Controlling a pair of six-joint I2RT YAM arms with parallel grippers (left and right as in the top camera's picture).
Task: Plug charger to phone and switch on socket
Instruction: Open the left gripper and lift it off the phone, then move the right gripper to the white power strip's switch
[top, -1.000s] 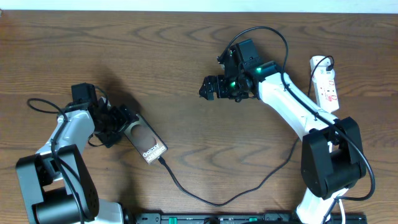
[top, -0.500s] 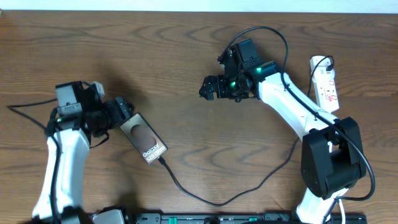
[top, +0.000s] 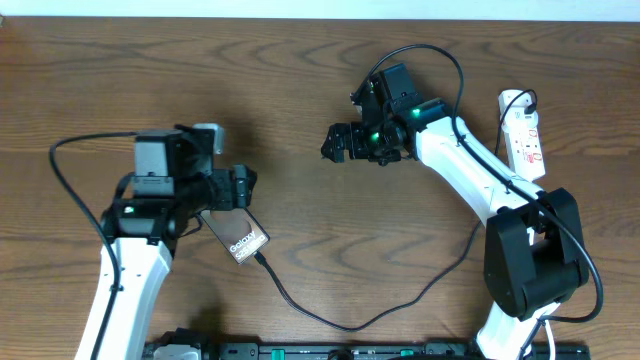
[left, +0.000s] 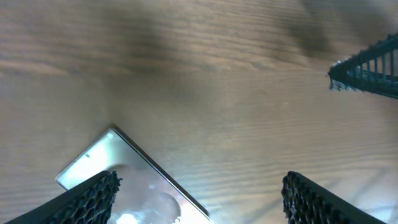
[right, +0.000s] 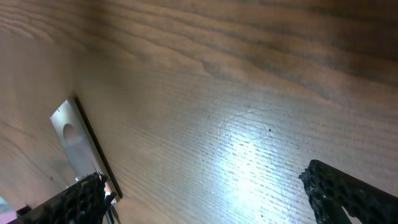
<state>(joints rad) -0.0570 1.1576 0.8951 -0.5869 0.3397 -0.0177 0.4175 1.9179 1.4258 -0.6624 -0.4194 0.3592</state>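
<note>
The phone (top: 240, 238) lies flat at the table's left with white "Galaxy" lettering; it also shows in the left wrist view (left: 134, 186) and the right wrist view (right: 73, 142). The charger (top: 330, 320) is a thin black cable; its tip meets the phone's lower end and it curves right and up under the right arm to the socket. The socket (top: 524, 136) lies at the far right. My left gripper (top: 238, 188) (left: 200, 183) is open and empty, above the phone's upper end. My right gripper (top: 335, 143) (right: 204, 177) is open and empty over bare wood at centre, far from the socket.
The wooden table (top: 300, 80) fills the view. The right arm's white links (top: 470, 165) stretch between the centre and the socket. A thick black arm cable (top: 70, 165) loops at the far left. A black rail (top: 350, 350) runs along the front edge.
My left arm has swung right from beside the phone's left to above its upper end. The right arm, phone and charger have not moved.
</note>
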